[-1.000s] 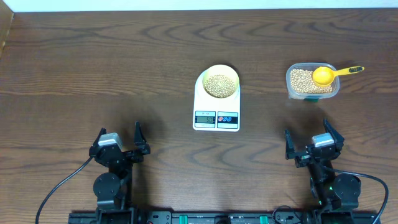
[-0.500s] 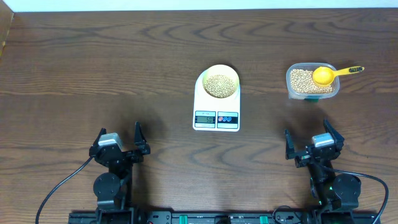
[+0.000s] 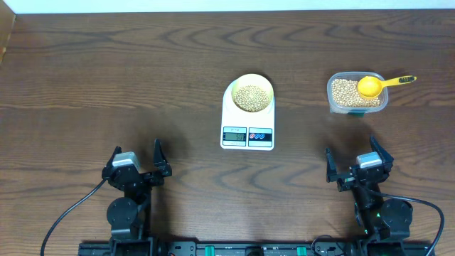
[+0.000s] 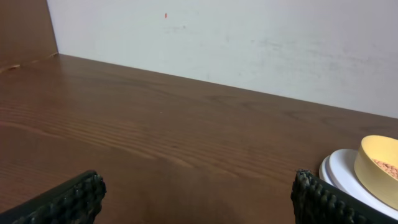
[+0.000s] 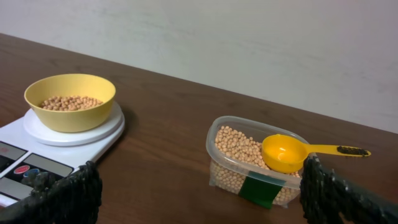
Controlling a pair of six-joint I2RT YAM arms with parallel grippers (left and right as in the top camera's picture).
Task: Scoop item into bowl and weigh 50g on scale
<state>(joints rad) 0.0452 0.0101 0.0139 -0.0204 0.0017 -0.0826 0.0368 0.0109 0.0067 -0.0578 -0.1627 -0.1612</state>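
The pale-yellow bowl [image 3: 252, 94] holds tan beans [image 3: 252, 97] and stands on the white scale [image 3: 247, 134] at the table's middle; its display is lit. It also shows in the right wrist view [image 5: 69, 101] and at the edge of the left wrist view [image 4: 377, 168]. More beans [image 3: 346, 93] fill a clear tub [image 3: 357, 109] at the right, with a yellow scoop [image 3: 372, 86] resting on them. My left gripper [image 3: 137, 168] and right gripper [image 3: 356, 171] are open and empty near the front edge, well apart from everything.
A pale wall [image 4: 249, 37] runs along the table's far edge. The scoop's handle [image 5: 339, 150] sticks out past the tub's right side. The tub has a green label [image 5: 261, 189] on its near wall.
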